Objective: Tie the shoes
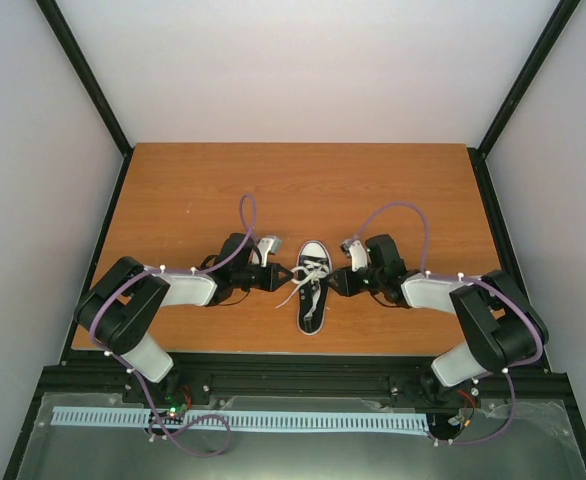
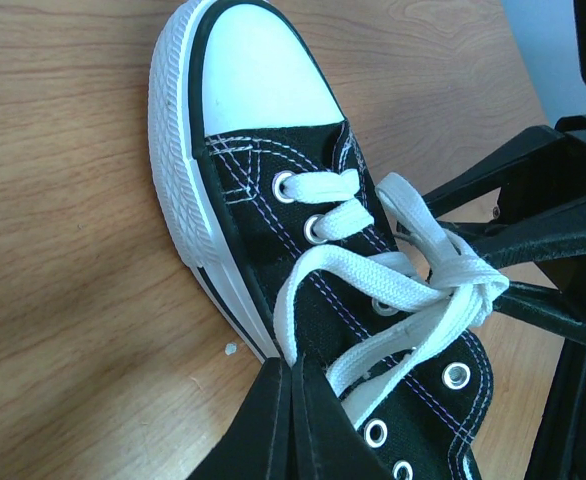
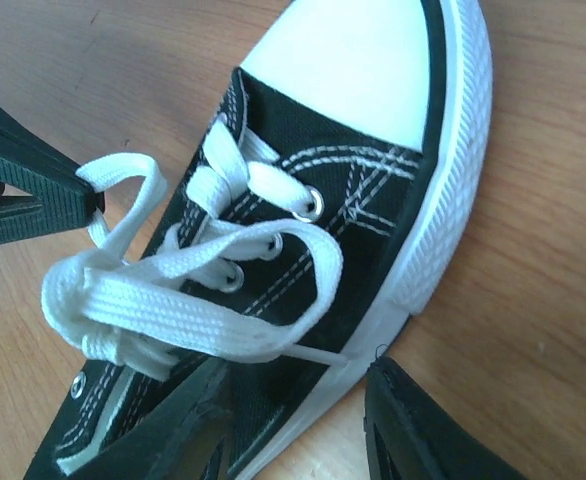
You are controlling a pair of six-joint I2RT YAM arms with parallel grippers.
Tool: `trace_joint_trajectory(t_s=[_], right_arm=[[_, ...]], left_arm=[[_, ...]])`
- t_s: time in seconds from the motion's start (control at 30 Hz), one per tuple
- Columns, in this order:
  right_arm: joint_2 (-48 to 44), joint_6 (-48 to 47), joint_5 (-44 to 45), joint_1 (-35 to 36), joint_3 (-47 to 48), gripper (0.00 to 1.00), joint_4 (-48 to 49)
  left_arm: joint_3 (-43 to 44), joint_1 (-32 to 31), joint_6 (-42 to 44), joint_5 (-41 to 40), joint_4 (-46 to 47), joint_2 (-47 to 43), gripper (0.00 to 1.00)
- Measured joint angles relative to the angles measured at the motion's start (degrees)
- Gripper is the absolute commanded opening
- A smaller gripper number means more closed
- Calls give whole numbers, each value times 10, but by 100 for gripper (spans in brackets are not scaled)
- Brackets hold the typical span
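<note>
wooden table [image 1: 173,190], sneaker [image 1: 312,290]; left end effector [image 2: 291,375] pinches a lace loop [image 3: 123,180], right end effector [image 3: 301,385] partly open.

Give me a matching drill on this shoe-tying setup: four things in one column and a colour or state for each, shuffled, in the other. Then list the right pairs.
Column one:
1. toe cap
2. table
3. left gripper
4. right gripper

Column two:
A. open
B. white
C. shut on a lace
D. brown wood

Pairs: 1-B, 2-D, 3-C, 4-A
</note>
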Motion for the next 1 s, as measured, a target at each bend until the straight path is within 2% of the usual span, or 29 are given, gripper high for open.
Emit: trace_joint_trajectory(t_s=[0.3,0.6,1.0], right_arm=[[13,-15,-14,1,13,3,14],[10,-6,-8,1,8,3,21],[-45,39,55,1,-21,3,-36]], left_arm=[[0,0,0,0,0,0,1],[0,0,0,0,0,0,1],[6,0,0,20,0,-3,1]])
